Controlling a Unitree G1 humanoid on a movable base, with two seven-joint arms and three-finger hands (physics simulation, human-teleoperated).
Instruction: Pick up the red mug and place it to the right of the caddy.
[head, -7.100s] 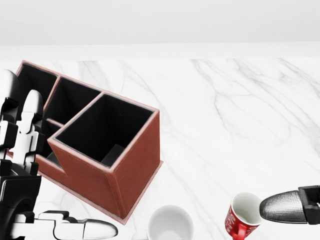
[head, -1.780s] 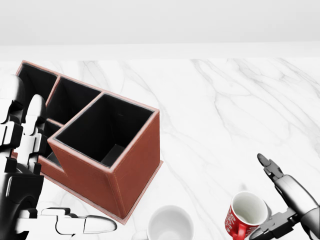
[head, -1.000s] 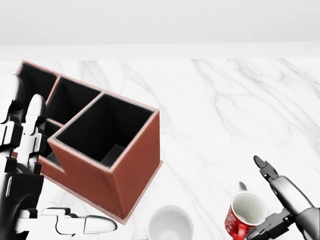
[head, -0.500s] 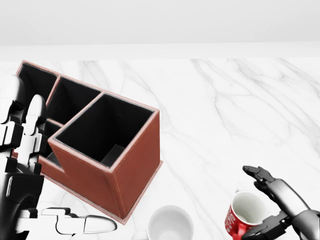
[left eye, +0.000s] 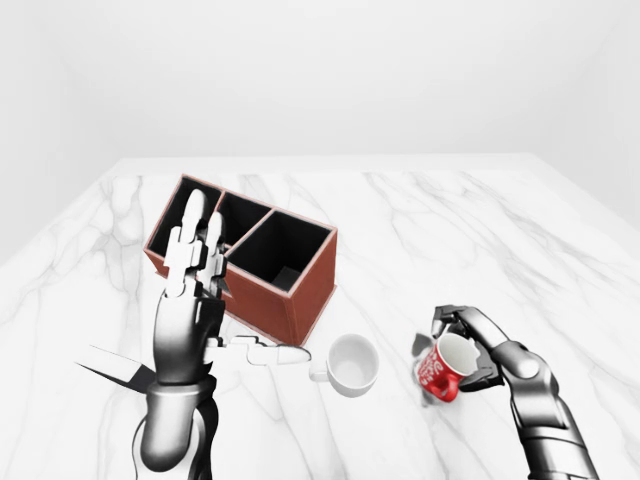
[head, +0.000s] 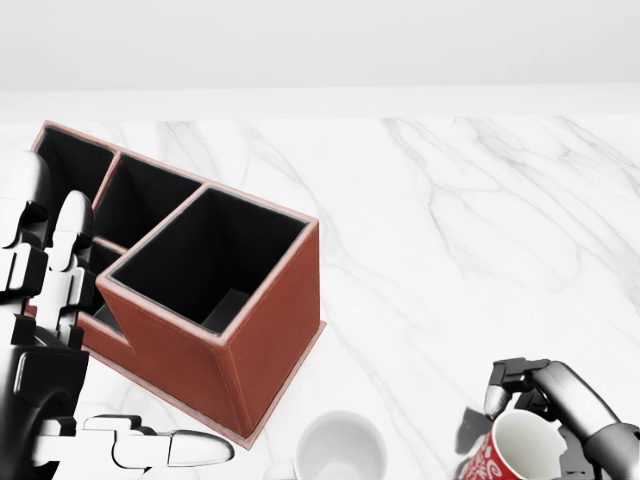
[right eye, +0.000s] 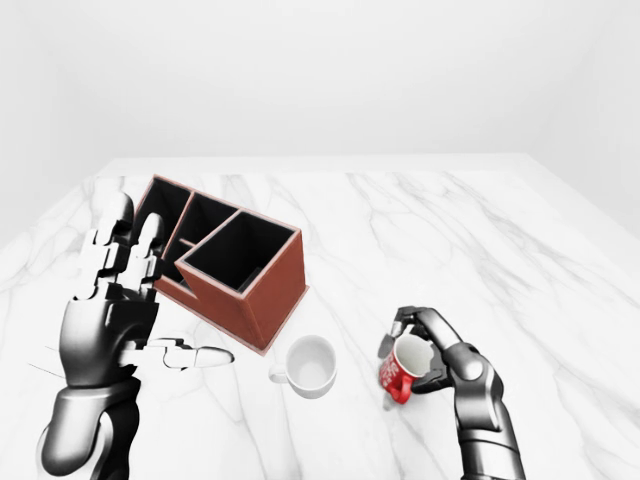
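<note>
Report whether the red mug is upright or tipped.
Tipped: the red mug leans in the right hand, its mouth angled sideways, a shadow beneath it.

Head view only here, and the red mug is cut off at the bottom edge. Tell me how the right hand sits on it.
Observer: In the left-eye view the right hand has its fingers curled over the red mug rim, closed round it.
Operator: Say whether it's upright.
Observer: Tilted. In the right-eye view its mouth leans toward the view's upper right, with a shadow below it.
Operator: Give me the white mug's handle side.
Observer: The white mug shows its handle on the view's left, toward the left hand.
Operator: Report the left hand.
Observer: Open, fingers raised straight, overlapping the caddy in that view.
</note>
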